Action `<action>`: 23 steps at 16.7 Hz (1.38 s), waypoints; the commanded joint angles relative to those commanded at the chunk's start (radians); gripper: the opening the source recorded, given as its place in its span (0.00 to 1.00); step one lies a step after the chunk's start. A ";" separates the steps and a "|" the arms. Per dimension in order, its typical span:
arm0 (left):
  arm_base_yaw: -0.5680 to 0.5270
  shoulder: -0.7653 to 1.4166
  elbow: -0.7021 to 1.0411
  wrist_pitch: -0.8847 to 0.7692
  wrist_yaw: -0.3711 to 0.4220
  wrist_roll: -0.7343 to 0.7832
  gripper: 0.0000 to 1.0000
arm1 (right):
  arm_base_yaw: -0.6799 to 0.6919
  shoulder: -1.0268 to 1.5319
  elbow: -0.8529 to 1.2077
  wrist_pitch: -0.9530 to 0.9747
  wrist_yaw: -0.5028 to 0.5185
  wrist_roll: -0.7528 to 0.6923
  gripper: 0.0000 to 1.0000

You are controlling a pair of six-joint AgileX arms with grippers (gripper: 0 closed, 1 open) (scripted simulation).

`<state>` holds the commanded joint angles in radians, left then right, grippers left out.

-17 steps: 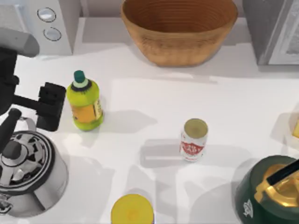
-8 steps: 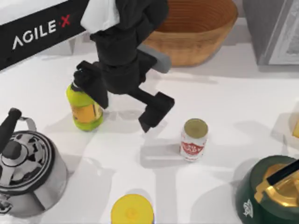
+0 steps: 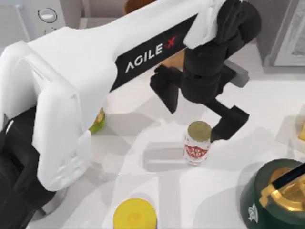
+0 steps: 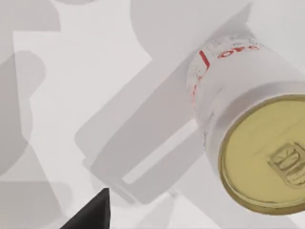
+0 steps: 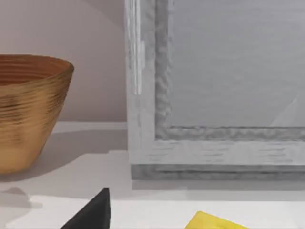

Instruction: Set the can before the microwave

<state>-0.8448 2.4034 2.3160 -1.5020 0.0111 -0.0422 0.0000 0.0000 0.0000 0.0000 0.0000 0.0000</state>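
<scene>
The left arm [image 3: 95, 71] is reaching across the table [image 3: 267, 100] from the top view's left, its white forearm spanning most of the scene. The left gripper [image 3: 198, 112] is hanging above the table's middle, just behind the can [image 3: 197, 143], with its two dark fingers spread wide apart: one finger [image 3: 164, 90] is standing off to the can's left and rear, the other [image 3: 229, 121] is sitting just beside the can's right shoulder. Nothing is between them; the jaws are holding nothing.

The can is standing upright on the table, gold top up, red label facing the near edge. In the left wrist view the can [image 4: 248, 138] is lying close under the camera, and a dark fingertip [image 4: 93, 214] is showing apart from it.

The microwave [image 3: 40, 19] is sitting at the far left corner, one white dial visible past the arm; the can is well apart from it. A green bottle [image 3: 97, 121] is peeking out beside the forearm. A wicker bowl [image 5: 28, 109] is standing at the back, next to a darker grey box [image 3: 281, 33] at the far right. A yellow-topped cylinder [image 3: 135, 214] is at the near edge, and a green kettle [image 3: 271, 195] at the near right.

Of the right gripper, a single dark fingertip [image 5: 93, 214] is showing in the right wrist view; its opening cannot be judged.
</scene>
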 joint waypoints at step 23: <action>-0.021 0.012 -0.216 0.247 -0.006 -0.006 0.92 | 0.000 0.000 0.000 0.000 0.000 0.000 1.00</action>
<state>-0.8660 2.4156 2.1003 -1.2549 0.0047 -0.0482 0.0000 0.0000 0.0000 0.0000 0.0000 0.0000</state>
